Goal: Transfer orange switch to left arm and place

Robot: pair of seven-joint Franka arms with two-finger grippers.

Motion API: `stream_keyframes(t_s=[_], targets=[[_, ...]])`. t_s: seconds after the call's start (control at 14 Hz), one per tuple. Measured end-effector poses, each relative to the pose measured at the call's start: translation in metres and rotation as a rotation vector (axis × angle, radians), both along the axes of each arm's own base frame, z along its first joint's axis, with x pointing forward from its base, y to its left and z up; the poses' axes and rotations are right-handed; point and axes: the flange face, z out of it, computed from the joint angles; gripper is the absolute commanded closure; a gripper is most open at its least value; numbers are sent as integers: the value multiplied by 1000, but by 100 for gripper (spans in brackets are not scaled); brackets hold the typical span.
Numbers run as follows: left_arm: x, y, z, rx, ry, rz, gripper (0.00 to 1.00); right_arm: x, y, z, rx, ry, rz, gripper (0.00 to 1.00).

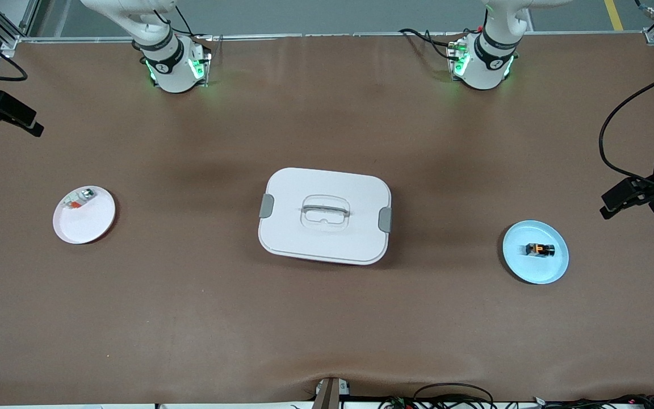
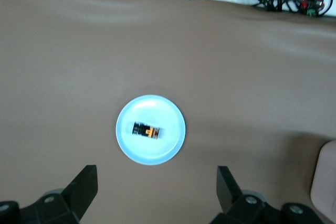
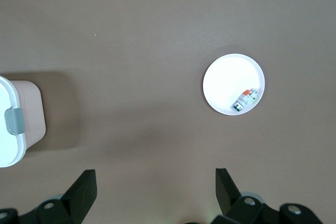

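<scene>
While both arms wait high above the brown counter [image 1: 191, 318], we find the orange switch [image 1: 540, 249] lying on its side in the light blue plate [image 1: 548, 271], which is the thing nearest the front camera and sits toward the left arm's end of the counter. A little farther from that camera, in the middle of the counter, stands the box [image 1: 304, 227], white with a grey latch at each short side and a recessed handle in its closed lid. It lies between the two plates and well apart from both. At about the same depth, toward the right arm's end, we see the white plate [image 1: 91, 224] with a small white-grey part [image 1: 80, 199] with an orange-red bit resting near its rim.

From the left wrist view, the left gripper [image 2: 156, 187] hangs over the counter just beside the blue plate, its fingers [image 2: 84, 184] spread wide and holding nothing. The right gripper [image 3: 155, 187] hangs over bare counter between the box and the white plate, its fingers [image 3: 227, 186] spread wide as well.
</scene>
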Motion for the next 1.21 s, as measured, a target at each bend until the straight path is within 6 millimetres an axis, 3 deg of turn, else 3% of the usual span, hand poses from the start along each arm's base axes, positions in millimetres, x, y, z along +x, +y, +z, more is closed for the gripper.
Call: stream_keyframes(t_s=[0.36, 0.57, 1.21], targets=[[-29, -9, 26, -3, 80, -18, 0, 0, 0, 0, 0, 0, 0, 0], [-44, -22, 31, -3, 147, -42, 0, 0, 0, 0, 0, -1, 1, 0], [-48, -24, 34, -3, 163, -46, 0, 0, 2, 0, 0, -1, 5, 0]])
